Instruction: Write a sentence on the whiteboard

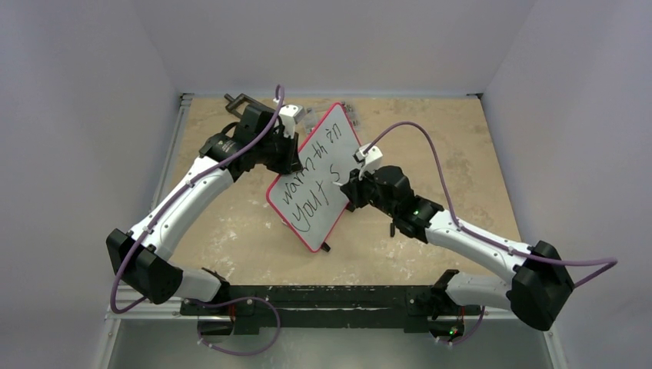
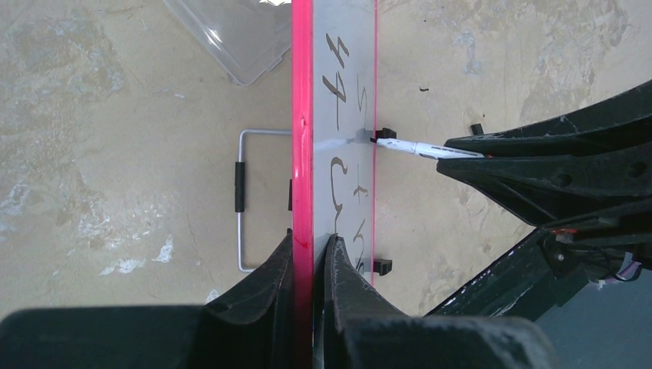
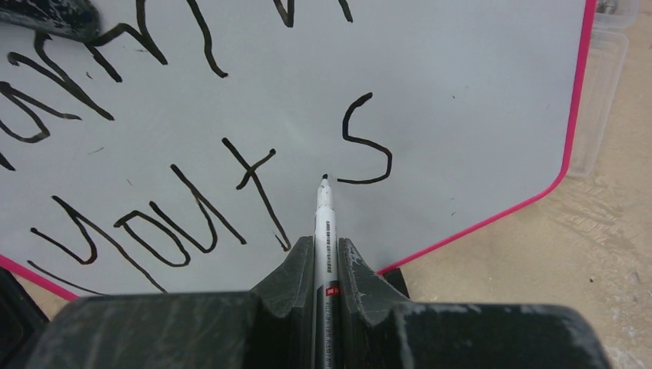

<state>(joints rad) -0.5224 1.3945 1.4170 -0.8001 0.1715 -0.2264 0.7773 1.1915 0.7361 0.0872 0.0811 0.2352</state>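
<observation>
The whiteboard (image 1: 332, 146), white with a red rim, stands tilted up off the table at mid-table. My left gripper (image 2: 311, 242) is shut on its red rim (image 2: 302, 115) and holds it on edge; this gripper also shows in the top view (image 1: 286, 163). The sentence (image 1: 311, 181) reads roughly "warmth in" over "your s". My right gripper (image 3: 325, 246) is shut on a white marker (image 3: 324, 211), whose black tip is at the board just left of the foot of the "s" (image 3: 367, 142). The marker also shows in the left wrist view (image 2: 419, 147).
A clear plastic box (image 2: 238, 38) lies on the table behind the board; its edge shows in the right wrist view (image 3: 607, 77). A bent metal wire stand is behind the board. A black clamp (image 1: 242, 100) sits at the table's far edge.
</observation>
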